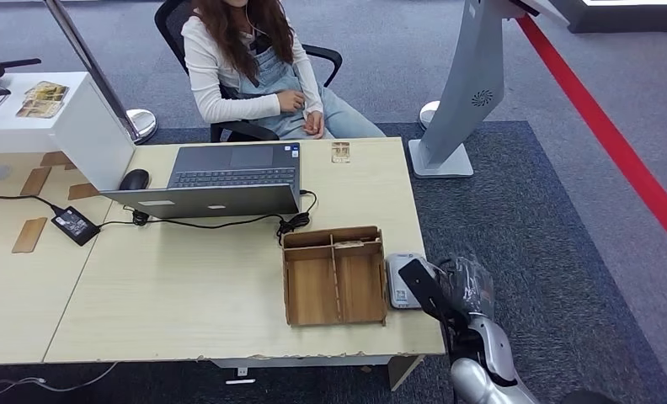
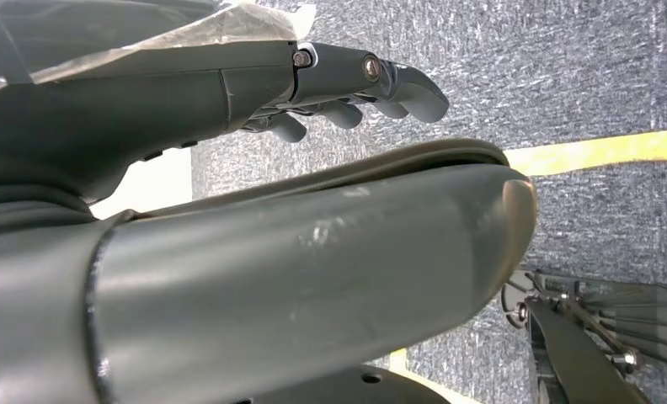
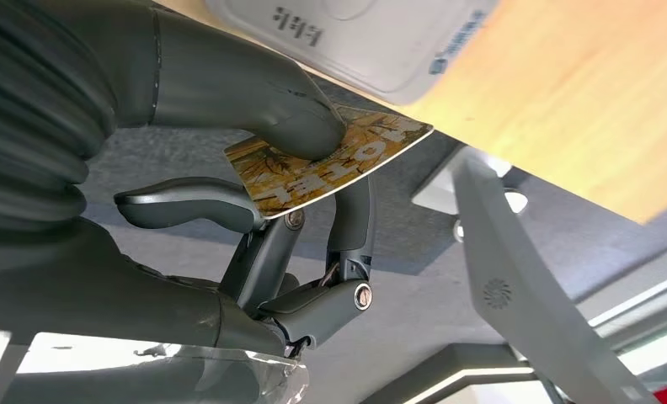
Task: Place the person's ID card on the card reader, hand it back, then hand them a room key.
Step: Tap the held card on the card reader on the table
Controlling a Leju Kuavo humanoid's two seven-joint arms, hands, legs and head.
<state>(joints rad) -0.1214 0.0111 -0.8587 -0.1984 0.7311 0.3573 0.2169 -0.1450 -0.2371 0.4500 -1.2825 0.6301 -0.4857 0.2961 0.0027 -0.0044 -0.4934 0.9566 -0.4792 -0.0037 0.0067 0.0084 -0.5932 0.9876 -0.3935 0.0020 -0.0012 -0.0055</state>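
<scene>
Right hand (image 3: 254, 194) pinches a printed hotel room key card (image 3: 326, 160) between thumb and finger, lower right of the head view, just beside the grey card reader (image 1: 402, 280). Judged: handover remains. Left hand (image 2: 347, 84) hangs empty, fingers loosely curled.

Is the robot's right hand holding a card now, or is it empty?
Holding. In the right wrist view the right hand pinches a card printed "HOTEL" between thumb and finger, beside the card reader.

Brown-and-gold patterned room key (image 3: 330, 164), pale grey card reader (image 3: 355, 38), light wooden desk (image 1: 187, 286).
</scene>
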